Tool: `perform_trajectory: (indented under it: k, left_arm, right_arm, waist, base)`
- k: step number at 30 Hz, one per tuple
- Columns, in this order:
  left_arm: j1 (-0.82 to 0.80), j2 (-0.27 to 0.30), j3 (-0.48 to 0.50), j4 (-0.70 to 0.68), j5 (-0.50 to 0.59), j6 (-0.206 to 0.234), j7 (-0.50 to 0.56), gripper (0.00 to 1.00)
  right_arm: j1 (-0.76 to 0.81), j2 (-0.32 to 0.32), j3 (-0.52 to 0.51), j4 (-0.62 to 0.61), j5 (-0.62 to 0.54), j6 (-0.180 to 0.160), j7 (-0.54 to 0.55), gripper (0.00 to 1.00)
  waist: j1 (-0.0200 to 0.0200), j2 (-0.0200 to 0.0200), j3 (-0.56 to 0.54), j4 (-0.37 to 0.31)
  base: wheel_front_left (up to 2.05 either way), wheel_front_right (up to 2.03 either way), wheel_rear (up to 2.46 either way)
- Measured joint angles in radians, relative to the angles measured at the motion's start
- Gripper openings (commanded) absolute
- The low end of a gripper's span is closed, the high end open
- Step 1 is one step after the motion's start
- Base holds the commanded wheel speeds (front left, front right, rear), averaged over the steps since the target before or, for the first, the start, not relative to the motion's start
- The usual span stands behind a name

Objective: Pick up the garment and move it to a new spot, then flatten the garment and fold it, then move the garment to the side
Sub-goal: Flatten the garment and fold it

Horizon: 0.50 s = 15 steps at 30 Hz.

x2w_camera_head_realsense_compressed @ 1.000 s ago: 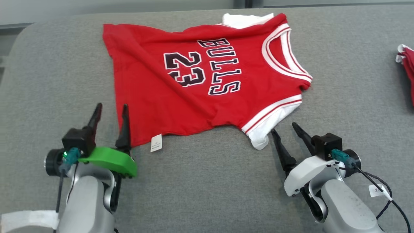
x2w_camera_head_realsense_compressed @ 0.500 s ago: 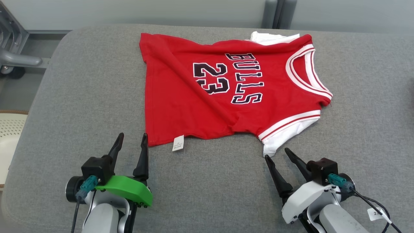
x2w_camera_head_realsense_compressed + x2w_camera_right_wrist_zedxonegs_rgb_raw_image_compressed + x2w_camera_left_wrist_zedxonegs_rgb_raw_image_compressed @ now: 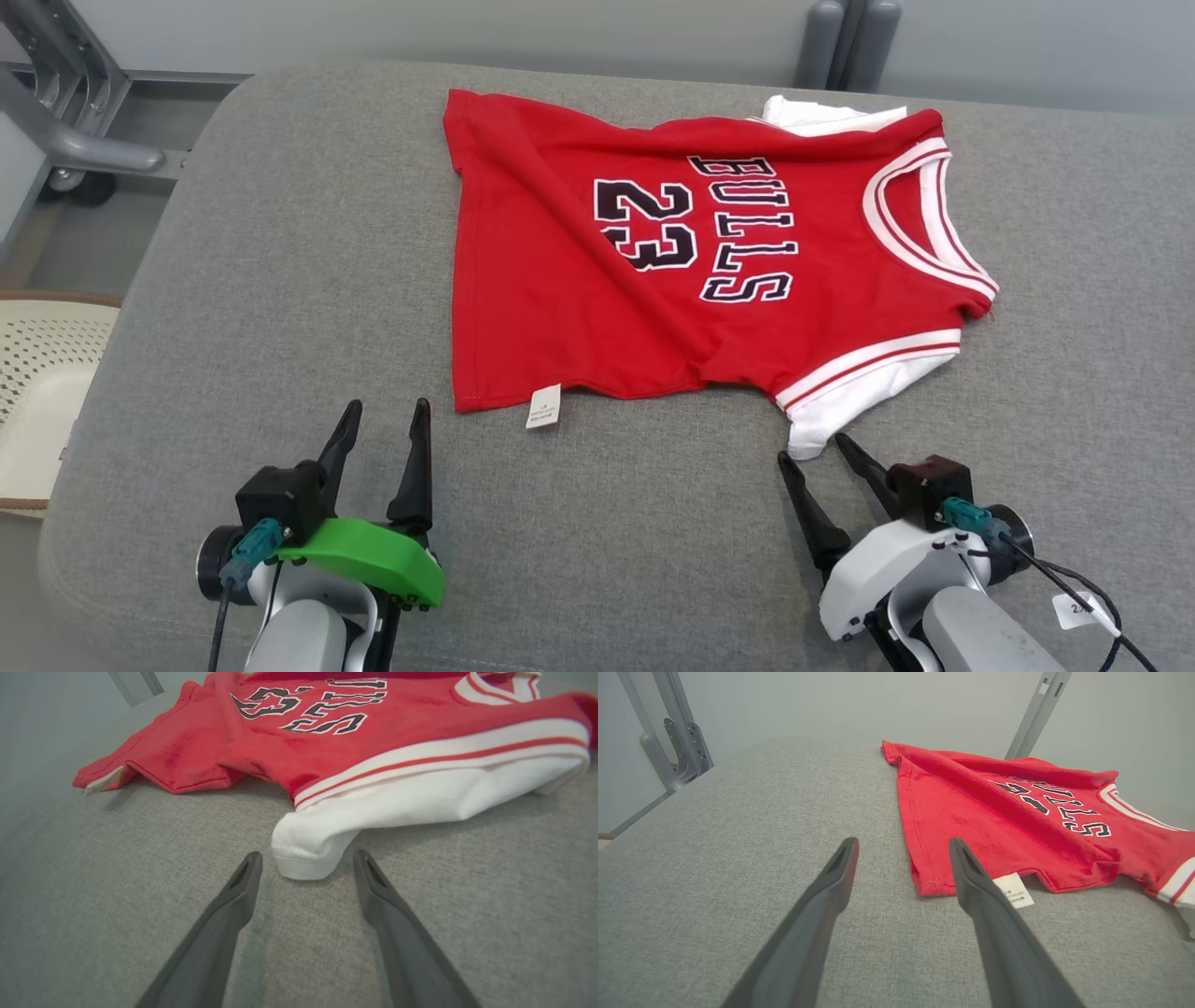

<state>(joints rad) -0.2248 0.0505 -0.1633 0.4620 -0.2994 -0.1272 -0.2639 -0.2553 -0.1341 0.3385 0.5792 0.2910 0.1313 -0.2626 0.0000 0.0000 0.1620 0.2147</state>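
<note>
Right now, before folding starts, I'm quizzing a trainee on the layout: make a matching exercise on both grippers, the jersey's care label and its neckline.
1 left gripper; 2 right gripper; 3 care label; 4 neckline.
a white-trimmed, at the jersey's right end; b open, before the white sleeve; c open, beside the hem corner; d white, at the near edge.
Pairs: 1c, 2b, 3d, 4a.

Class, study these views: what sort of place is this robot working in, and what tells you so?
Probably an indoor test room or lab: a grey padded worktop, a bare metal frame against a plain pale wall, and one red jersey laid out for handling.
</note>
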Motion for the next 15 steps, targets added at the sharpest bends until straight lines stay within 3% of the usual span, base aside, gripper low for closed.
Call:
perform_trajectory:
  k: [2,3,4,5,7,8,9,15]
  left_arm:
    - [0.005,0.0,0.0,0.001,-0.006,0.0,0.0,1.0]
    - [0.006,0.0,-0.001,0.002,-0.009,0.0,0.0,1.0]
    - [0.008,0.0,-0.001,0.001,-0.01,0.001,0.0,1.0]
    - [0.009,0.0,-0.003,0.001,-0.01,0.001,0.0,1.0]
    - [0.009,0.0,-0.003,0.0,-0.017,0.004,0.0,1.0]
    - [0.01,0.0,-0.002,-0.001,-0.017,0.004,0.0,1.0]
    - [0.01,0.0,-0.002,-0.001,-0.02,0.004,0.0,1.0]
    - [0.017,0.0,-0.002,-0.008,-0.024,0.004,0.0,1.0]
  right_arm:
    - [-0.008,0.009,-0.011,0.021,-0.006,0.0,0.0,1.0]
    - [-0.014,0.015,-0.015,0.032,-0.007,0.0,0.0,0.94]
    - [-0.019,0.017,-0.018,0.039,-0.012,0.0,0.0,0.82]
    - [-0.024,0.02,-0.026,0.043,-0.015,0.0,0.0,0.54]
    - [-0.028,0.023,-0.036,0.049,-0.017,0.0,0.0,0.34]
    - [-0.03,0.025,-0.039,0.051,-0.022,0.0,0.0,0.04]
    - [-0.031,0.028,-0.04,0.053,-0.024,0.0,0.0,0.0]
    - [-0.029,0.017,-0.064,0.053,-0.039,0.0,0.0,0.0]
  waist:
    - [0.0,0.0,0.002,0.007]
    - [0.0,0.0,0.002,0.009]
    - [0.0,0.0,0.003,0.01]
    - [0.0,0.0,0.003,0.012]
    - [0.0,0.0,0.001,0.012]
    - [0.0,0.0,0.0,0.01]
    - [0.0,0.0,0.0,0.008]
    - [0.0,0.0,-0.011,-0.015]
  base:
    - [0.0,0.0,0.0]
    - [0.0,0.0,0.0]
    - [0.0,0.0,0.0]
    - [0.0,0.0,0.0]
    - [0.0,0.0,0.0]
    - [0.0,0.0,0.0]
    - [0.0,0.0,0.0]
    - [0.0,0.0,0.0]
